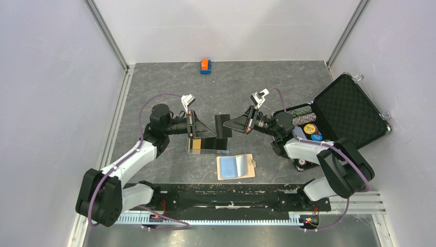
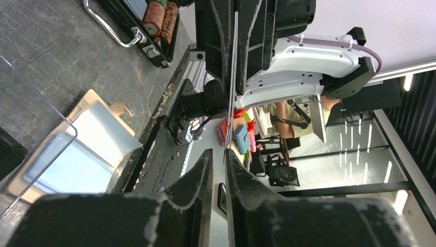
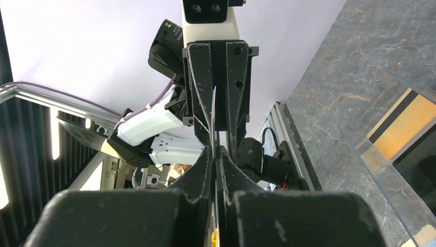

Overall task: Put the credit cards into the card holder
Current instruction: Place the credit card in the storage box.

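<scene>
A black credit card [image 1: 222,126] is held off the desk [image 1: 154,82] over its middle, pinched from opposite sides by both arms. The left end effector [image 1: 212,133] is pressed together on one edge of it; in the left wrist view the card shows only as a thin line [image 2: 231,77] running from those fingers [image 2: 203,170] to the other arm's. The right end effector [image 1: 227,124] is likewise clamped on the opposite edge, and its wrist view gives the same edge-on sight. The card holder [image 1: 249,163] lies flat near the middle of the near edge, with a light-blue card [image 1: 232,166] on or in it; which of the two cannot be told. Just beyond it, towards the desk's middle, a clear tray [image 1: 208,150] contains a gold card [image 1: 194,145] and something dark. An open black case [image 1: 349,110] with poker chips [image 1: 301,114] stands by the right edge, and a small orange-and-blue block [image 1: 205,66] sits near the far edge.
</scene>
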`<state>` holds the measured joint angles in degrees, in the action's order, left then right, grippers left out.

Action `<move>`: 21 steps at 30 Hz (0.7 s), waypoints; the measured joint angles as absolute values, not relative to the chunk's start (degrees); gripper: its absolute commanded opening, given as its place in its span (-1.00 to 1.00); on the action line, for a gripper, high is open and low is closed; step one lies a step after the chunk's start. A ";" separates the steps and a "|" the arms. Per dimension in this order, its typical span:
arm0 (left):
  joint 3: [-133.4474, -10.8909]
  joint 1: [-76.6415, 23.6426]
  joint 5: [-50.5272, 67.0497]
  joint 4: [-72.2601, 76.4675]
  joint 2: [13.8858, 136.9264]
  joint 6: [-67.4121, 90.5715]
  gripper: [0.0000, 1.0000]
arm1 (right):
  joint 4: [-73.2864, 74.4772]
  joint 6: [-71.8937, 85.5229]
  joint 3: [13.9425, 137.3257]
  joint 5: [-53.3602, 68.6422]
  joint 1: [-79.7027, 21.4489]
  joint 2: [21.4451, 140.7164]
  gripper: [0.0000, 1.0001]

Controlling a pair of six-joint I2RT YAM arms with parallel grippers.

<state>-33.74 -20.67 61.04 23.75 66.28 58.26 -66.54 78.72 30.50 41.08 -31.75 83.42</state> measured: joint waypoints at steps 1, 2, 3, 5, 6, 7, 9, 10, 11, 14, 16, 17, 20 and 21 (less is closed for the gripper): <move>-33.58 -20.67 60.99 24.18 66.26 58.48 -0.55 | -66.70 78.89 30.50 41.08 -31.75 83.42 -1.00; -33.41 -20.67 60.95 24.60 66.28 58.63 -0.55 | -66.83 78.94 30.50 41.10 -31.75 83.42 -1.00; -33.23 -20.64 60.88 24.95 66.28 58.96 -0.55 | -66.92 79.00 30.50 41.12 -31.75 83.42 -1.00; -32.69 -20.67 60.55 26.41 66.28 59.72 -0.57 | -67.09 79.24 30.50 41.10 -31.70 83.42 -1.00; -32.42 -20.67 60.49 27.07 66.28 60.14 -0.59 | -67.22 79.31 30.50 41.12 -31.70 83.42 -1.00; -32.05 -20.67 60.29 27.97 66.28 60.71 -0.59 | -67.24 79.44 30.50 41.12 -31.70 83.42 -1.00; -31.18 -20.64 60.05 30.06 66.28 61.69 -0.60 | -67.31 79.55 30.50 41.19 -31.73 83.42 -1.00; -30.76 -20.64 59.99 31.14 66.28 62.43 -0.60 | -67.31 79.59 30.50 41.21 -31.73 83.42 -1.00; -30.39 -20.64 59.92 32.16 66.28 63.22 -0.60 | -67.33 79.68 30.50 41.25 -31.73 83.42 -1.00; -29.47 -20.60 59.81 35.03 66.41 65.10 -0.60 | -67.59 79.85 30.50 41.32 -31.75 83.42 -1.00; -29.23 -20.60 59.72 36.42 66.61 66.13 -0.60 | -67.92 79.99 30.50 41.32 -31.73 83.42 -1.00; -29.15 -20.60 59.66 37.04 66.65 66.41 -0.60 | -68.20 80.05 30.50 41.30 -31.73 83.42 -1.00; -28.75 -20.60 59.40 38.65 66.78 67.18 -0.60 | -68.99 80.20 30.50 41.28 -31.70 83.42 -1.00; -28.67 -20.60 59.42 39.07 66.81 67.55 -0.60 | -69.12 80.31 30.50 41.28 -31.70 83.42 -1.00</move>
